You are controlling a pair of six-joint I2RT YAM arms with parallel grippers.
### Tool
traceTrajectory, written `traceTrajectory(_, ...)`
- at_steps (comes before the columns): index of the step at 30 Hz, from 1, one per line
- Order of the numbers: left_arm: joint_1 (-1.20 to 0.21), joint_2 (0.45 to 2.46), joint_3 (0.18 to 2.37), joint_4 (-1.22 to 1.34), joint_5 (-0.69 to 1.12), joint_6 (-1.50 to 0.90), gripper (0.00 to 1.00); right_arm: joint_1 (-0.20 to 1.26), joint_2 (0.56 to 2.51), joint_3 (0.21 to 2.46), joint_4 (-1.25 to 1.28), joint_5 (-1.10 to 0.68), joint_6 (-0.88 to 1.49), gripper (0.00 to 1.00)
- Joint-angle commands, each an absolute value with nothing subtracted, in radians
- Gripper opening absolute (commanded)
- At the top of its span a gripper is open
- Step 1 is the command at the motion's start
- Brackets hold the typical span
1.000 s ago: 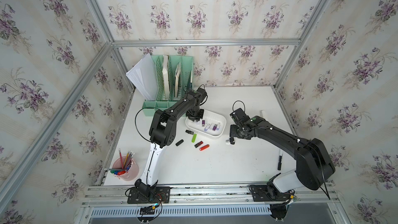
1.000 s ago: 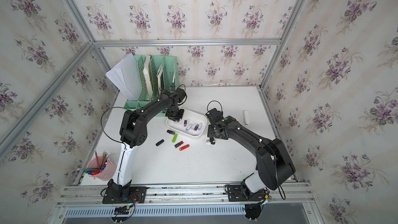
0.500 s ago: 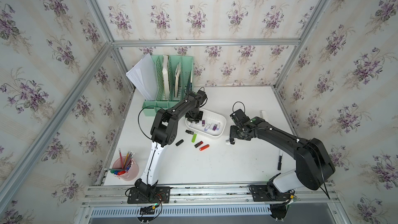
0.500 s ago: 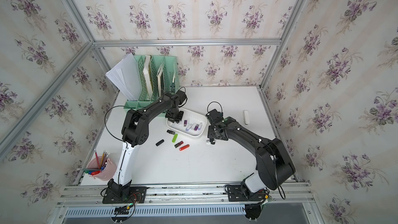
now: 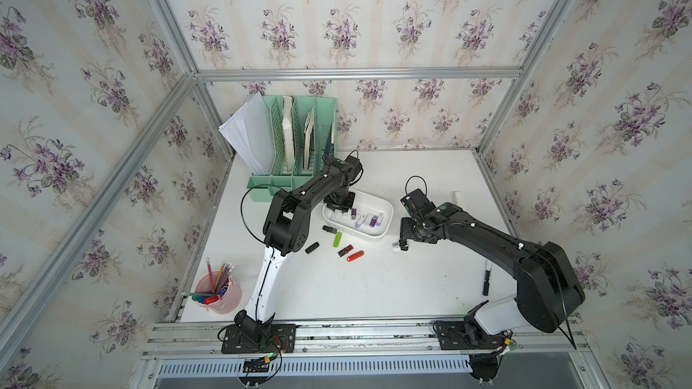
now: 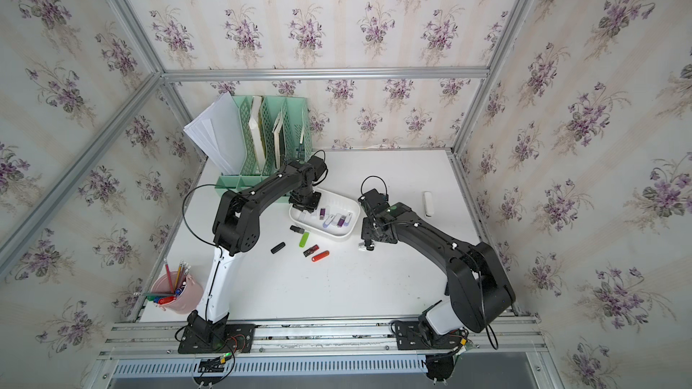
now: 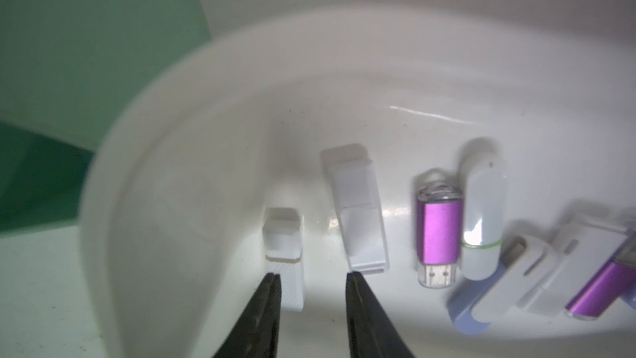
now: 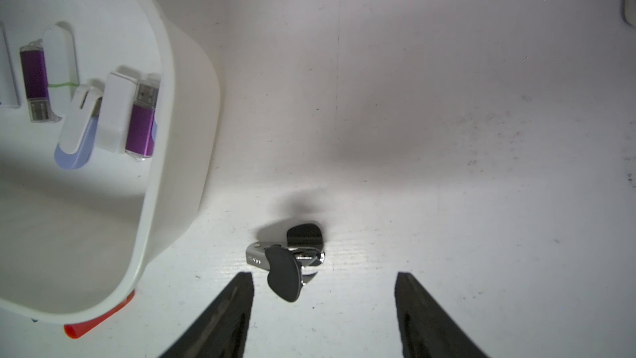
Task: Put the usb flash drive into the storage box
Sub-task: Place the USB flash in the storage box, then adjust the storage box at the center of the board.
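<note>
The storage box [image 5: 388, 227] is a shallow white tub mid-table, seen in both top views [image 6: 354, 224]. Inside it lie several usb flash drives, white and purple [image 7: 438, 232]. My left gripper [image 7: 313, 275] is down inside the box's end near the organizer [image 5: 337, 210], jaws slightly open. A white drive [image 7: 284, 235] rests on the box floor beside one finger, not clamped. My right gripper [image 8: 323, 275] hangs open just over a silver and black swivel drive [image 8: 282, 266] on the table beside the box [image 5: 397, 245].
Loose drives lie in front of the box: black [image 5: 312, 247], green [image 5: 337, 239], black-red [image 5: 345, 251], red [image 5: 355, 256]. A mint file organizer [image 5: 296, 144] stands behind the box, a pink pen cup [image 5: 221, 293] at the front left, a black pen [image 5: 486, 280] at the right.
My left gripper's jaws have parted inside the box, and the white drive now lies free on the box floor. The right arm has not moved.
</note>
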State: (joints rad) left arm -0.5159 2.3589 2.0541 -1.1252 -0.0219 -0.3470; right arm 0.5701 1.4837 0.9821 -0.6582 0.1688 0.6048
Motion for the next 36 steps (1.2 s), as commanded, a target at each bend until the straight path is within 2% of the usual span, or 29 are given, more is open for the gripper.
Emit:
traceTrajectory(1,-0.523,2.376,2.059,-1.134,-0.029,-0.335,0.37,0.57,1.479,0.981,-0.664,0.178,0.609,0.7)
traceTrajectory(19,-0.623,2.425,2.117,-1.138,0.021,-0.378,0.38,0.571,1.461,0.964,-0.667,0.186,0.611,0.7)
traceTrajectory(25,-0.627,2.387,2.118,-1.147,0.019,-0.388,0.39,0.572,1.452,0.97,-0.672,0.19,0.611,0.7)
traceTrajectory(31,-0.592,2.21,2.034,-1.171,-0.016,-0.38,0.49,0.588,1.424,0.973,-0.672,0.186,0.623,0.7)
traceTrajectory(36,-0.523,1.942,1.73,-1.076,0.024,-0.353,0.65,0.62,1.42,0.974,-0.682,0.189,0.641,0.71)
